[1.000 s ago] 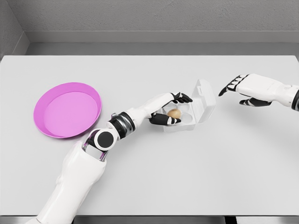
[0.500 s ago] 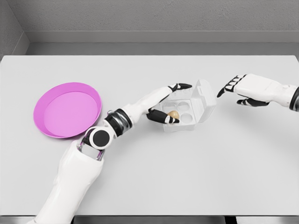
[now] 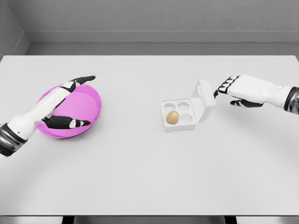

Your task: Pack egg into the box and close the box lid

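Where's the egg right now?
In the head view the egg sits in the front-left cup of the open white box, right of centre on the table, far from the pink plate.

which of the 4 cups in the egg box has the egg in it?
The front-left cup, nearest the camera: the tan egg sits there in the white four-cup plastic box. The other three cups are empty. The lid stands open on the box's right.

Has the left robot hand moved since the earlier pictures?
Yes. The left robot hand has pulled back leftward from the white four-cup egg box, which stays in place, and is now over the round pink plate.
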